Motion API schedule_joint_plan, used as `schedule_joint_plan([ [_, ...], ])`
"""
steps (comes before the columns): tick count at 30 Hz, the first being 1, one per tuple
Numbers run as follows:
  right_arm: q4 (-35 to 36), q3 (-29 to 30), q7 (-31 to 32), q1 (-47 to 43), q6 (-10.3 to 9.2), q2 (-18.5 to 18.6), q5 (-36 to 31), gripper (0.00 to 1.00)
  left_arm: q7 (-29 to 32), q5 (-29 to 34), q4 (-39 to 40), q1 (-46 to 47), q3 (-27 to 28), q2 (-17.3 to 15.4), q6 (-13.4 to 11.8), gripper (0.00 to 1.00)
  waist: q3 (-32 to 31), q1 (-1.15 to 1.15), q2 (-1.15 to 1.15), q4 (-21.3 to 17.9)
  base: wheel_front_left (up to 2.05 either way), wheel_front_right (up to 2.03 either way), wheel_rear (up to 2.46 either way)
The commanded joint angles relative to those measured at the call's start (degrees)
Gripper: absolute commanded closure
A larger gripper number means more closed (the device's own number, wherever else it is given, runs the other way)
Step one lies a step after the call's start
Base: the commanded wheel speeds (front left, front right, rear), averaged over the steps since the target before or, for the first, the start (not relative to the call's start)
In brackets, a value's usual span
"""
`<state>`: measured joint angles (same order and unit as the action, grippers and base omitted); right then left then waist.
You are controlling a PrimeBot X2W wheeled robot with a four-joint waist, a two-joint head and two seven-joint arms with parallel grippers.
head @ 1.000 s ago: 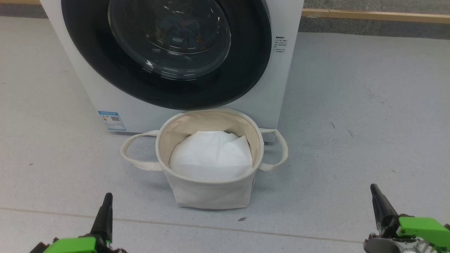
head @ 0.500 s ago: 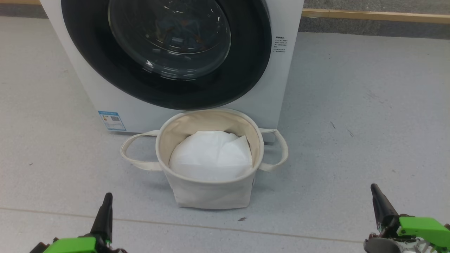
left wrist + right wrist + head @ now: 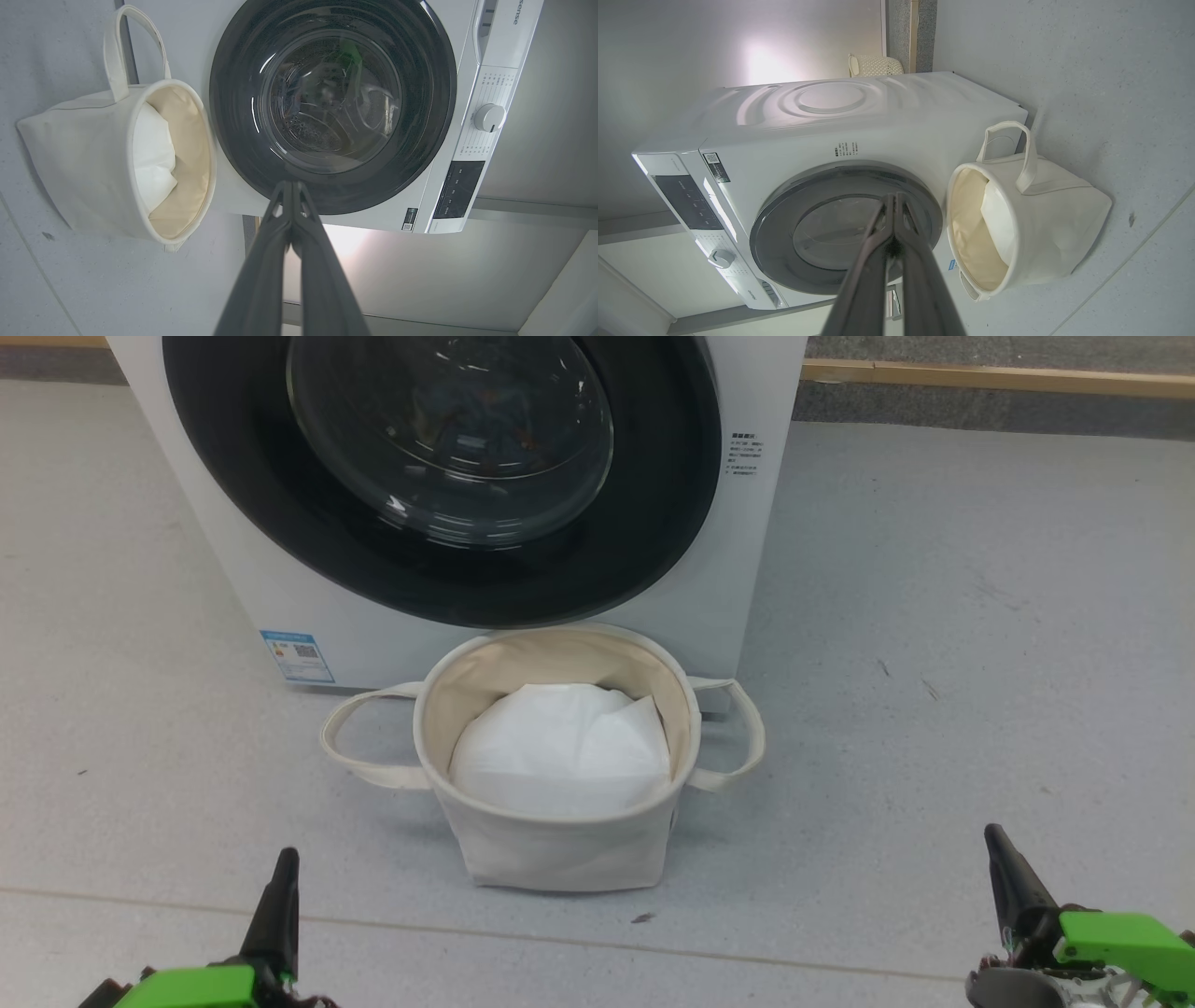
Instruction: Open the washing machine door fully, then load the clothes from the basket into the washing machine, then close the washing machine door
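Head view: basket (image 3: 560, 854) directly before washing machine (image 3: 224, 560), under shut door (image 3: 653, 504); white padding (image 3: 560, 751) inside; both jaws clenched, empty.

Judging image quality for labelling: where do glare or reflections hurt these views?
Head view: streaky reflections on the washing machine door veil its inside. Left wrist view: glare patch on the wall beside the washing machine. Right wrist view: wall glare too.

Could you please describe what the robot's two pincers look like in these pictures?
The left pincer and right pincer each have two long, matt, dark grey fingers that taper to a narrow point. Each is mounted on a bright green casing. Beneath the right one sits pale grey hardware with what look like thin wires. No markings are legible.
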<state>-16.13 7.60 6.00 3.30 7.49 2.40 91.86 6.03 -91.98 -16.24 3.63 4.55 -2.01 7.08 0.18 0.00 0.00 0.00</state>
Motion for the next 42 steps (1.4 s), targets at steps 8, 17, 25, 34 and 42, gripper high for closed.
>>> schedule_joint_plan([
  [8, 2.1, -1.1, 0.5, 2.9, 0.00, 0.5, 0.3, 1.00, 0.5, -0.2, 2.2, 2.6, 2.0, -0.9, 0.4, 1.00, 0.0, 0.00, 0.00, 0.0, 0.00, 0.00, 0.00],
  [17, 2.1, -1.1, 0.5, 2.9, 0.00, 0.5, 0.3, 1.00, 0.5, -0.2, 2.2, 2.6, 2.0, -0.9, 0.4, 1.00, 0.0, 0.00, 0.00, 0.0, 0.00, 0.00, 0.00],
  [25, 2.1, -1.1, 0.5, 2.9, 0.00, 0.5, 0.3, 1.00, 0.5, -0.2, 2.2, 2.6, 2.0, -0.9, 0.4, 1.00, 0.0, 0.00, 0.00, 0.0, 0.00, 0.00, 0.00],
  [34, 2.1, -1.0, 0.5, 2.9, 0.00, 0.5, 0.3, 1.00, 0.5, -0.2, 2.2, 2.6, 2.0, -0.9, 0.4, 1.00, 0.0, 0.00, 0.00, 0.0, 0.00, 0.00, 0.00],
  [42, 2.1, -1.0, 0.5, 2.9, 0.00, 0.5, 0.3, 1.00, 0.5, -0.2, 2.2, 2.6, 2.0, -0.9, 0.4, 1.00, 0.0, 0.00, 0.00, 0.0, 0.00, 0.00, 0.00],
])
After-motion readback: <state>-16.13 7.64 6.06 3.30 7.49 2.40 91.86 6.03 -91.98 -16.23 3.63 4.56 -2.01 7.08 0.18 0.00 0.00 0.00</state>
